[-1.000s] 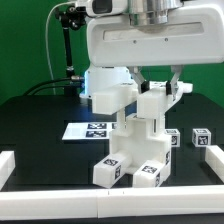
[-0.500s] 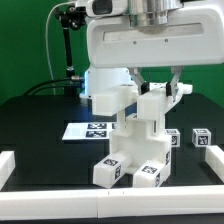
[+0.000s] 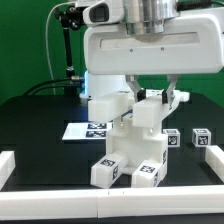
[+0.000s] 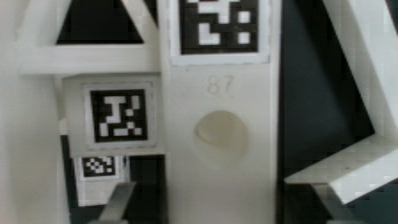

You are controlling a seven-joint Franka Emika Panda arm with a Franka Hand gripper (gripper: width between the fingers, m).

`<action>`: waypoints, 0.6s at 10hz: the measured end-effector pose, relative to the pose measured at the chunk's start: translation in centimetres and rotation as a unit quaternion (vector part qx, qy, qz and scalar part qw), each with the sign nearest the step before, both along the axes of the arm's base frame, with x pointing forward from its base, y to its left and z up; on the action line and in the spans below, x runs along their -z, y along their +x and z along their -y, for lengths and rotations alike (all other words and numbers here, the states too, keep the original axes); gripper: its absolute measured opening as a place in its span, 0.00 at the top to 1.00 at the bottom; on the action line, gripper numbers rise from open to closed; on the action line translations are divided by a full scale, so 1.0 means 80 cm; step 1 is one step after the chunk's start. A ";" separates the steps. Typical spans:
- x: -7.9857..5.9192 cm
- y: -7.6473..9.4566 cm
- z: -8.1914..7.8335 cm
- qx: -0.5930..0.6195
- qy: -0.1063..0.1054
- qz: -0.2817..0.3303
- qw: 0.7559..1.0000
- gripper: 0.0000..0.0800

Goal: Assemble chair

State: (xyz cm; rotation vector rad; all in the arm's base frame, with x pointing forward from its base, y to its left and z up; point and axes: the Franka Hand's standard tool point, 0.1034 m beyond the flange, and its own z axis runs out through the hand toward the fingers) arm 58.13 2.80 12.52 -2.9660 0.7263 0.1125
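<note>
Clenched on the chair (image 3: 140, 135) with the fingers (image 3: 133, 90), one against each flank of its upper block (image 3: 152, 108), at twelve o'clock of the stack. Gripped high, probably so as to lower the upper part onto the separate lower part and leave the tagged feet (image 3: 128, 170) free at six o'clock. Held upright at the middle of the tabletop (image 3: 40, 105); hard to tell whether resting on the lower part or just clear of it. Close up in the wrist view, a white post (image 4: 221, 100) with square tags and a round dimple (image 4: 221, 135), likely a seat for a peg. At three o'clock of the chair, well apart, two loose tagged blocks (image 3: 200, 139), presumably parked within reach for later steps. At nine o'clock, slightly behind, the marker board (image 3: 88, 130) flat on the tabletop, clear of the working path.
</note>
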 end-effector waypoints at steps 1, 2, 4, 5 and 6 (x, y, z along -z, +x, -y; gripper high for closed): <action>0.004 -0.001 -0.001 0.001 -0.001 -0.002 1.000 0.65; 0.009 -0.003 -0.003 -0.001 -0.001 -0.005 1.000 0.65; 0.019 -0.006 -0.001 -0.001 -0.003 -0.011 1.000 0.65; 0.026 -0.007 0.003 -0.001 -0.005 -0.012 1.000 0.65; 0.030 -0.007 0.006 -0.001 -0.006 -0.014 1.000 0.65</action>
